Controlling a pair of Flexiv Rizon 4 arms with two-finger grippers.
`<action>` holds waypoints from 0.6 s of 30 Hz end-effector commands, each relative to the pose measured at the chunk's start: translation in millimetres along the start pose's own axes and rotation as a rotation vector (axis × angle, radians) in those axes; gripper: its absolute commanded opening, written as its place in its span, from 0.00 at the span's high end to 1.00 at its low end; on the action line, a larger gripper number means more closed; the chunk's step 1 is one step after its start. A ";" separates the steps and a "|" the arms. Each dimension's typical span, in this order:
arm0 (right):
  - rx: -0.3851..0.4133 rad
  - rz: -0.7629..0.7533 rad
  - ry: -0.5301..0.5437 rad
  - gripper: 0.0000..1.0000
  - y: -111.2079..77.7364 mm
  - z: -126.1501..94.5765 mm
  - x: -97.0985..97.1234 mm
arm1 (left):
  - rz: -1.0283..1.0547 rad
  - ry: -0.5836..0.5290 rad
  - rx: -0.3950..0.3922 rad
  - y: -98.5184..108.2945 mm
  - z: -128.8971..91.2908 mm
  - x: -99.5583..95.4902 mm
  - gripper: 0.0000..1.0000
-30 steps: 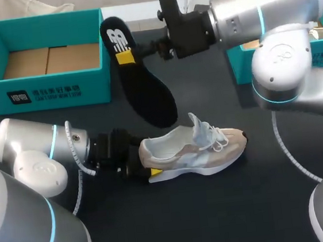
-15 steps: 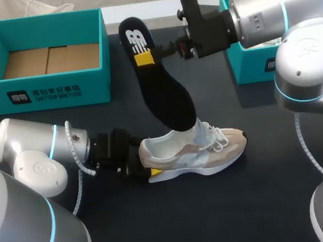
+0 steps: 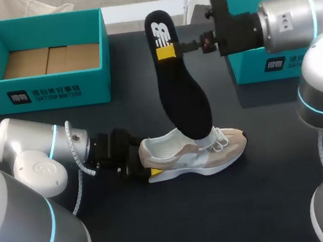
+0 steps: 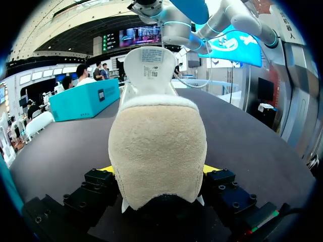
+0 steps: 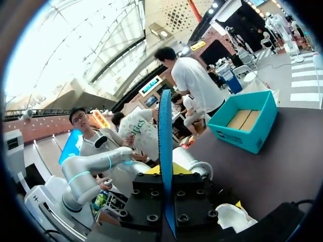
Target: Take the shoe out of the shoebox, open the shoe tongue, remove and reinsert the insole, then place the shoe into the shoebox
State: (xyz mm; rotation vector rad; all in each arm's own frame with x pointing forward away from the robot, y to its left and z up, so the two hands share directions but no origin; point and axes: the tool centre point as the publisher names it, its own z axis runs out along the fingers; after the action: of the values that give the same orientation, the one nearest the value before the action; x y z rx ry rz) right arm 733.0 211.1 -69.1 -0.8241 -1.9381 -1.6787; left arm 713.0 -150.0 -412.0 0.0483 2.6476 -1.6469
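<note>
On the dark worktop (image 3: 228,206), the open teal shoebox (image 3: 60,91) stands empty, well apart from the shoe (image 3: 191,152), which lies on its sole in the middle. The black insole (image 3: 183,93) hangs steeply over it, with its toe end in the air well above the shoe. The left fingers (image 3: 155,172) are clamped on the heel and the right fingers (image 3: 167,52) pinch the insole's heel end. It has just been pulled out and is being carried away to the right. Next, the insole should move on to the right, away from the opening, and the left gripper should let go of the shoe.
</note>
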 end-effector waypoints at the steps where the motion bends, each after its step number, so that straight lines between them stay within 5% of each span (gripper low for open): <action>1: -0.009 0.003 0.014 1.00 -2.5 -31.2 6.7 | 0.001 -0.001 -0.002 7.5 6.8 -4.5 1.00; 18: -0.059 0.139 0.035 1.00 -26.5 -38.9 63.5 | 0.001 -0.001 -0.002 7.5 6.8 -4.5 1.00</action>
State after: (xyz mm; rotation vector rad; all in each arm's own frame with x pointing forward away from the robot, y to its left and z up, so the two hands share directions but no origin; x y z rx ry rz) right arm 680.4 180.6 -38.4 -0.8978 -1.7842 -1.6369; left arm 713.0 -149.9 -412.0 0.0483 2.6476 -1.6468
